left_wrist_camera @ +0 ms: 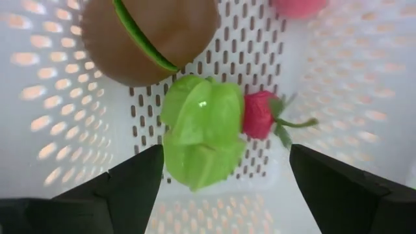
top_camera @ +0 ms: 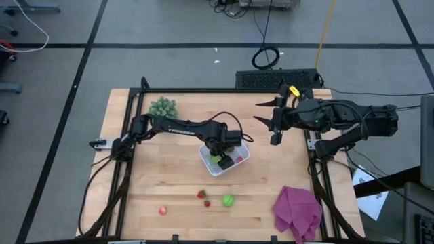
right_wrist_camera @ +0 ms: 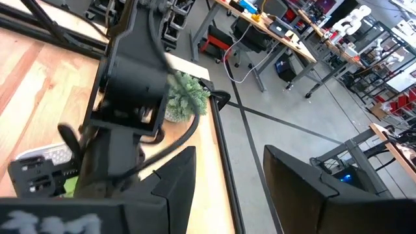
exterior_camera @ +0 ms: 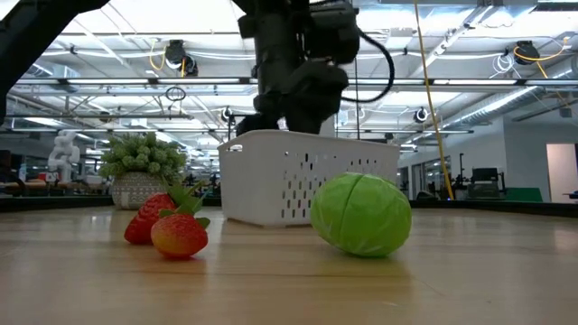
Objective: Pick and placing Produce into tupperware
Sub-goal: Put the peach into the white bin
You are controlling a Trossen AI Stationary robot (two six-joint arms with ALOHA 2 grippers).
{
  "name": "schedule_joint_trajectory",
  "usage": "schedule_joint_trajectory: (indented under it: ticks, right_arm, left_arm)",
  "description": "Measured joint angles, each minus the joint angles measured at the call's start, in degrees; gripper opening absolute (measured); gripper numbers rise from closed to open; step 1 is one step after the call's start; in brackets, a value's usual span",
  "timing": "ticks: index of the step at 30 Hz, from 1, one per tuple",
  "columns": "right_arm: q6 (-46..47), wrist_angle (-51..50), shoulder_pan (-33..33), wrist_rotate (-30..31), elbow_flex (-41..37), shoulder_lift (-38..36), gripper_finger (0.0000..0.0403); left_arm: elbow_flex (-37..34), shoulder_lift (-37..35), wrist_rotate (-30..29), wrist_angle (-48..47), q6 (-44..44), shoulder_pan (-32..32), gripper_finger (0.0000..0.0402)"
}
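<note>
The tupperware (top_camera: 205,156), a white perforated container, stands at the table's middle. On its bottom lie a brown round piece (left_wrist_camera: 149,32), a green leafy piece (left_wrist_camera: 201,130), a red piece with a green stem (left_wrist_camera: 260,116) and a pink one (left_wrist_camera: 296,6). My left gripper (left_wrist_camera: 224,188) hangs open just above them, pointing down into the container (exterior_camera: 307,176) and touching nothing. Near the front edge lie two strawberries (top_camera: 204,198), a green round piece (top_camera: 228,200) and a pink-red ball (top_camera: 163,211). My right gripper (top_camera: 258,112) waits raised at the far right, open and empty.
A spiky green plant in a pot (top_camera: 163,107) stands at the far left of the table. A crumpled purple cloth (top_camera: 298,210) lies at the near right corner. Bare wood lies between the container and the loose pieces.
</note>
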Motion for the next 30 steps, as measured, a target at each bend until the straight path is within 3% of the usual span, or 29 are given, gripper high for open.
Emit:
schedule_joint_trajectory:
  ticks: [5,15,23,30]
  right_arm:
    - [-0.03,1.1,-0.02,0.0,-2.45,0.02,0.0171]
    - [-3.31,3.21,-0.02,0.05,-3.78,-0.55,0.0171]
    - [-3.15,3.14,-0.02,0.07,-3.78,-3.54,0.0171]
    - [1.25,2.44,-0.02,0.04,-3.78,-5.14,0.0171]
  left_arm:
    - [3.99,-1.05,-0.31,-1.4,-0.2,0.0,0.034]
    - [16.31,-1.15,-3.23,-16.57,-5.2,-2.69,0.034]
    - [18.04,-1.03,-4.27,-27.2,-12.81,-10.37,0.034]
    - [18.04,-1.01,-9.96,-27.93,-19.65,-17.96,0.034]
